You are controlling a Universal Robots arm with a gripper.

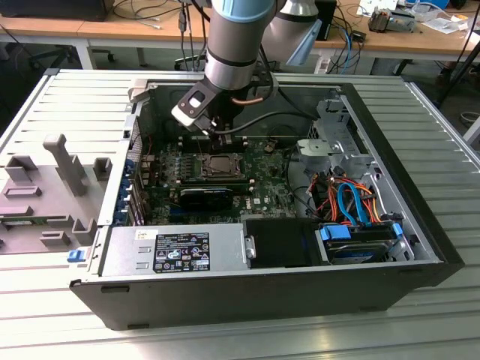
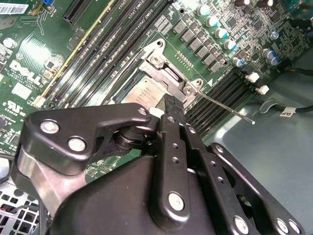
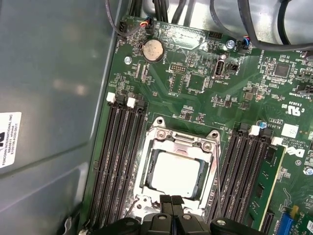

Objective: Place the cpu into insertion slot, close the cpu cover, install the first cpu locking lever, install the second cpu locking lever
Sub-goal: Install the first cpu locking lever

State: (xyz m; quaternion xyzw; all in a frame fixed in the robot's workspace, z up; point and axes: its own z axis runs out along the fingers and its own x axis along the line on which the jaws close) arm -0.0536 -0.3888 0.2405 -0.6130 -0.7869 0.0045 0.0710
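Cpu (image 3: 175, 172) under cpu cover (image 3: 182, 140), lever (image 2: 226, 105) unlatched

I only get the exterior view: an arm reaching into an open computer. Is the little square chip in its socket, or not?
Observer: It is. In the first wrist view the cpu sits in place, silvery top up.
Visitor: Is anything holding it down?
Observer: The cover lies flat over it, with the chip showing through its square window.
Visitor: So is it locked?
Observer: It doesn't look so. In the second wrist view a thin lever sticks out past the cover's corner and seems unlatched.
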